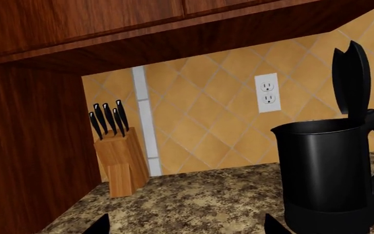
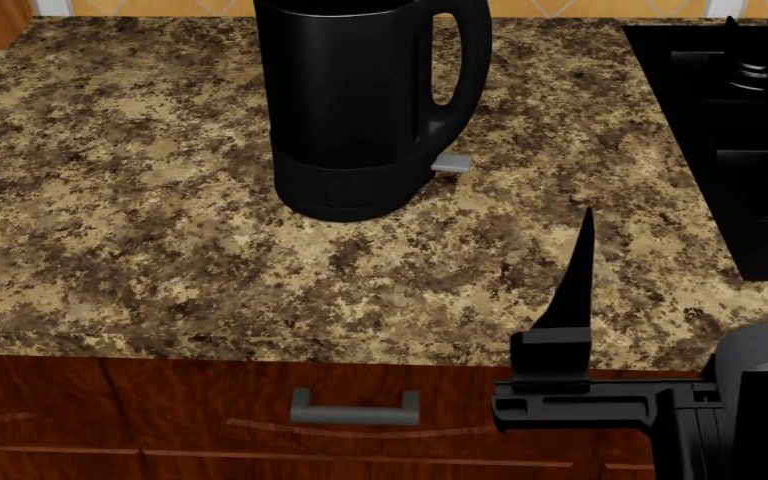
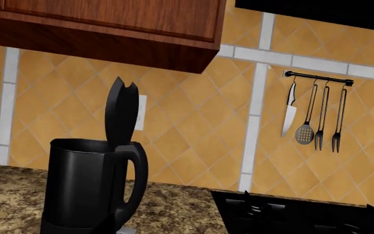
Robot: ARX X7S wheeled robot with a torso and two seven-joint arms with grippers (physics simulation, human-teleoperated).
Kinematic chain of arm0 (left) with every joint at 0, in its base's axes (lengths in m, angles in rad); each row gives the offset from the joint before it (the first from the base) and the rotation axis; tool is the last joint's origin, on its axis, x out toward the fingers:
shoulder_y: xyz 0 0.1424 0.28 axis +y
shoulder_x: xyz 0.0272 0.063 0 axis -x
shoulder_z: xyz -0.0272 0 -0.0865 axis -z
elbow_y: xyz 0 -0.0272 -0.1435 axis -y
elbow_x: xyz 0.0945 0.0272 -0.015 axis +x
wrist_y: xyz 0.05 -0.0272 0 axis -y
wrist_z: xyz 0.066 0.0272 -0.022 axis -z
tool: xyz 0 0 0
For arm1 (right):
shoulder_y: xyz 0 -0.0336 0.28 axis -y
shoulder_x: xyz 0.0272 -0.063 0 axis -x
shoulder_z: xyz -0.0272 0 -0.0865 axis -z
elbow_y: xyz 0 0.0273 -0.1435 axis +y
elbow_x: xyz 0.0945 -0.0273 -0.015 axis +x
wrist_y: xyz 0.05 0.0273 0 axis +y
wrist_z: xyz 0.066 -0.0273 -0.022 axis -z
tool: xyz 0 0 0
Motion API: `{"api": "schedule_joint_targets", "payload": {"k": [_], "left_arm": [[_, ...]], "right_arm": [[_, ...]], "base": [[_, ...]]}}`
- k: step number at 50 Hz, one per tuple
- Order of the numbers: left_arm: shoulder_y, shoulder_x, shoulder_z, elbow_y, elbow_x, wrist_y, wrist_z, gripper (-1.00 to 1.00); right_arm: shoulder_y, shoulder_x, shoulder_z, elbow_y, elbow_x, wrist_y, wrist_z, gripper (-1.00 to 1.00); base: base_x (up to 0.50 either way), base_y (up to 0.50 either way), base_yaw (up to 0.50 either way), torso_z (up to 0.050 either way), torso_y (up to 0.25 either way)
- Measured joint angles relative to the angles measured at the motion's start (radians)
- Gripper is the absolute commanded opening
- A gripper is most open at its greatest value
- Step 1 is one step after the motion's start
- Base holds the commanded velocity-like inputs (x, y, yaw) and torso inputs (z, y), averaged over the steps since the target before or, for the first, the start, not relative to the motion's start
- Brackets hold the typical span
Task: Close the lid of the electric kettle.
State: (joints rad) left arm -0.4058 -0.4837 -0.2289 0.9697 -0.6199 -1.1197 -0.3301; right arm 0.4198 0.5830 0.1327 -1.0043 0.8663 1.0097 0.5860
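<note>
The electric kettle (image 2: 357,100) is a glossy black jug standing on the granite counter, its handle to the right and a grey switch tab (image 2: 451,164) at its base. Its top is cut off in the head view. The lid (image 1: 350,73) stands upright, open, above the handle; it also shows in the right wrist view (image 3: 122,114). My left gripper (image 1: 187,226) is open and empty, low over the counter, with the kettle (image 1: 330,170) ahead of one fingertip. My right gripper (image 2: 684,250) is open and empty near the counter's front edge, one finger (image 2: 574,285) showing.
A black stovetop (image 2: 744,130) lies right of the kettle. A knife block (image 1: 119,158) stands in the back corner by a wooden cabinet side. Upper cabinets (image 3: 109,29) hang above the kettle. Utensils hang on a rail (image 3: 317,78). A drawer handle (image 2: 355,408) sits below the counter.
</note>
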Motion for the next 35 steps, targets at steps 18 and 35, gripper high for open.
{"api": "schedule_joint_targets", "payload": {"k": [18,35], "left_arm": [[-0.028,-0.029,0.002,0.01,-0.022,-0.016,-0.021,1.0],[-0.027,-0.048,0.001,0.004,-0.031,-0.003,-0.032,1.0]], "right_arm": [[0.035,0.034,-0.014,0.003,0.033,-0.014,0.025,1.0],[0.035,0.051,-0.03,0.006,0.041,-0.036,0.044,1.0]], "base": [[0.24,0.0,0.0,0.0,0.0],[0.5,0.0,0.0,0.0,0.0]]}}
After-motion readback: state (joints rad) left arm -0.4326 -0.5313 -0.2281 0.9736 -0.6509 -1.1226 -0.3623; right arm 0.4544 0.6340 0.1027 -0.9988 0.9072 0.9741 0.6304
